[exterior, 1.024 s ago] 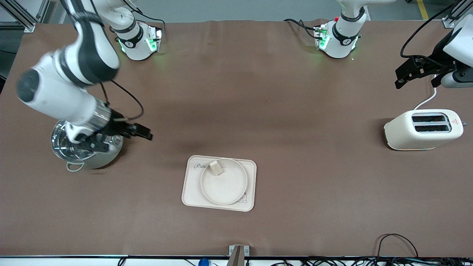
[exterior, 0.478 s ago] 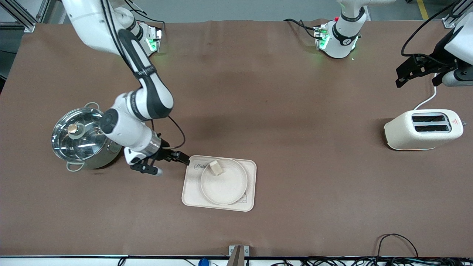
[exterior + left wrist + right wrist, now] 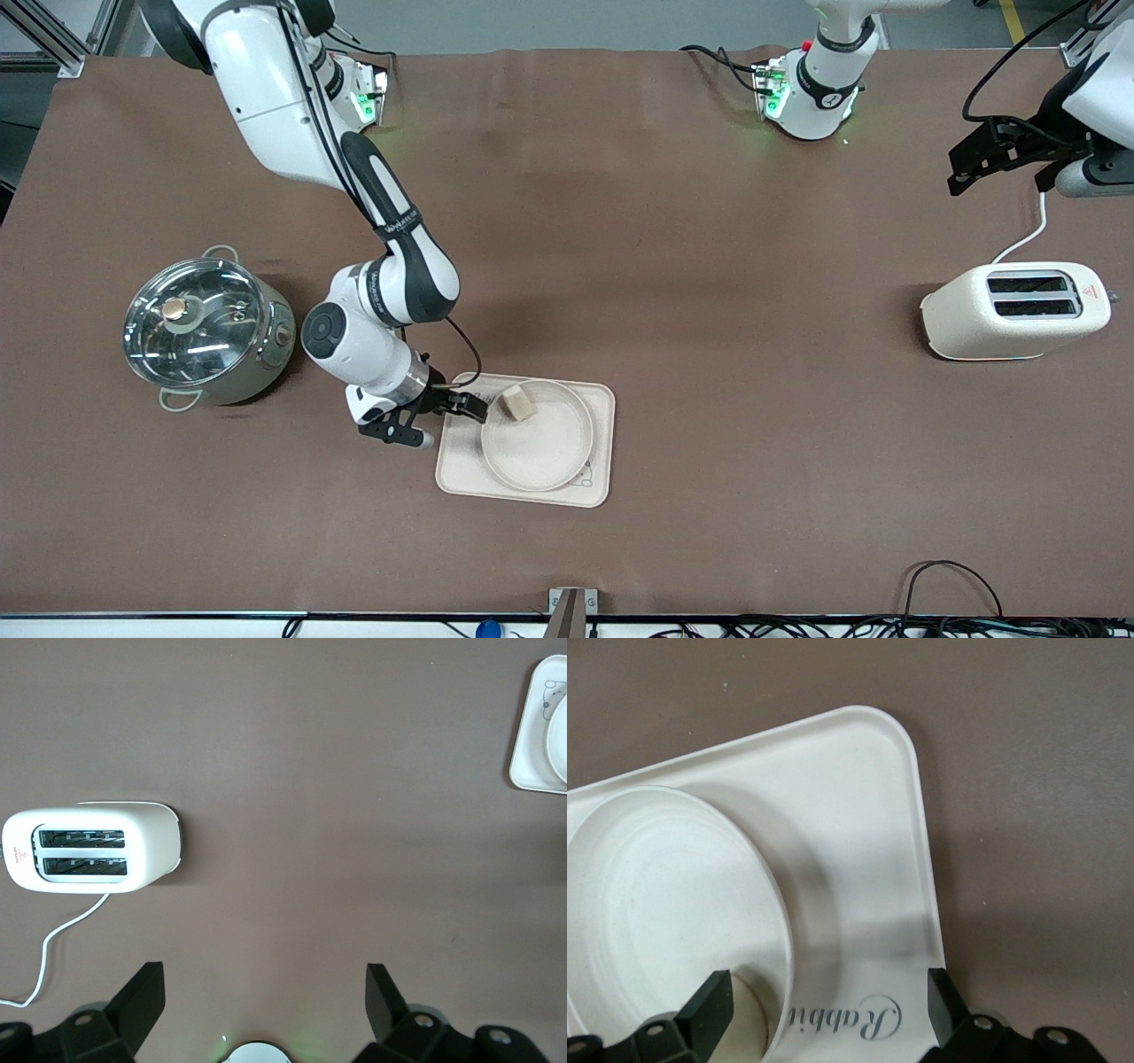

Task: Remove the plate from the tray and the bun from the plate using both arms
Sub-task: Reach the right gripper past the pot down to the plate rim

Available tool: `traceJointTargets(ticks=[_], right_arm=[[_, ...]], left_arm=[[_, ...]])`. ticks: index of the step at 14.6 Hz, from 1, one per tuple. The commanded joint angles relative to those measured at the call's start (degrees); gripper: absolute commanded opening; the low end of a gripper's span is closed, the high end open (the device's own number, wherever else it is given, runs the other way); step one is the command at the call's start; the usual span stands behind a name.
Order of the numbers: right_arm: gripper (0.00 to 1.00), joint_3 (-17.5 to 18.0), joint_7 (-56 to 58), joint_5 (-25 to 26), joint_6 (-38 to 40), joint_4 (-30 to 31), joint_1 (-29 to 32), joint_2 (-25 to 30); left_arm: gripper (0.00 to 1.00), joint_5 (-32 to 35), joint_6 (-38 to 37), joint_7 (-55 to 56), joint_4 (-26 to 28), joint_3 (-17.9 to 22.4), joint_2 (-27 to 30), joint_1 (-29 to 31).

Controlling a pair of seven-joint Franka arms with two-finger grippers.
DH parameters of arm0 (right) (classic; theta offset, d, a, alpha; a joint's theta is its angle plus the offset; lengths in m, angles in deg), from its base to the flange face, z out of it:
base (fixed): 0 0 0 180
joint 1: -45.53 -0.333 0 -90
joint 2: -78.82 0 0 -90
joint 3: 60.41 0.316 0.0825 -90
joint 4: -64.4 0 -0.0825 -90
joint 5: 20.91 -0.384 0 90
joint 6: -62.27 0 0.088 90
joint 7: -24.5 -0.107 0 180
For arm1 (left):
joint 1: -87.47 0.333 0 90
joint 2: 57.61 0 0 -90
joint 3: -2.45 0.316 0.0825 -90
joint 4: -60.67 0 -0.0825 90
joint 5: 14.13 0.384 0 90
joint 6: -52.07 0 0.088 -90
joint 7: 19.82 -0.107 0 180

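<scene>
While both arms' fingers gape empty, the blocky cream bun [image 3: 517, 404] sits on the round plate [image 3: 540, 452].

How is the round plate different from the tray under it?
The plate is round; the tray is a rectangle with rounded corners. The plate is narrower and sits on the tray, while the tray lies flat on the table. The plate is plain and holds the bun; the tray has writing and a small drawing. Both are cream-white with raised rims.
</scene>
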Motion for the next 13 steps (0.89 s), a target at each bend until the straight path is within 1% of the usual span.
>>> traceJointTargets(ticks=[1,4,7,13], right_arm=[[0.84,-0.3,-0.5,-1.2,0.1,-3.2,-0.3,-2.5],[0.72,0.2,-0.5,-1.1,0.1,-4.2,-0.3,-3.6],[0.67,0.3,-0.5,-1.1,0.1,-5.1,-0.6,-4.7],[0.47,0.8,-3.1,-1.0,0.1,-8.1,-1.7,-7.2]], left_arm=[[1.00,1.1,-1.3,-1.4,-0.3,0.0,0.6,0.0],[1.00,1.1,-1.3,-1.4,-0.3,-0.1,0.4,-0.1],[1.00,1.1,-1.3,-1.4,-0.3,-0.3,0.4,-0.1],[1.00,1.0,-1.3,-1.4,-0.3,-0.6,0.4,-0.2]])
